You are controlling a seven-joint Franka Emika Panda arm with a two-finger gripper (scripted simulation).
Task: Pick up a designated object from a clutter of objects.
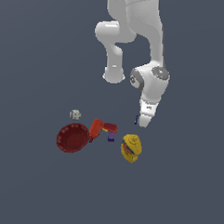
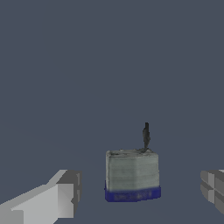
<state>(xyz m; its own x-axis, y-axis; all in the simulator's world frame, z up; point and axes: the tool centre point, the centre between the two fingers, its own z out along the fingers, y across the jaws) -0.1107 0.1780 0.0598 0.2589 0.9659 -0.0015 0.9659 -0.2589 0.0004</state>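
Note:
The designated object is a tiny grey piece with a dark-blue band (image 2: 131,174). It stands on the floor between my two fingers in the wrist view. In the exterior view it (image 1: 136,119) shows as a small dark speck right beside my lowered hand. My gripper (image 2: 140,192) is open. One finger (image 2: 61,197) and the other finger (image 2: 214,188) stand on either side of the piece with gaps, touching nothing. In the exterior view the gripper (image 1: 144,123) is low over the floor, just beyond the yellow bottle (image 1: 131,148).
The rest of the clutter lies towards the exterior view's left of my hand: a small purple block (image 1: 111,136), a red-orange drill-like tool (image 1: 100,128), a red bowl (image 1: 72,138) and a whitish cube (image 1: 75,114). The arm's white base (image 1: 114,76) stands behind.

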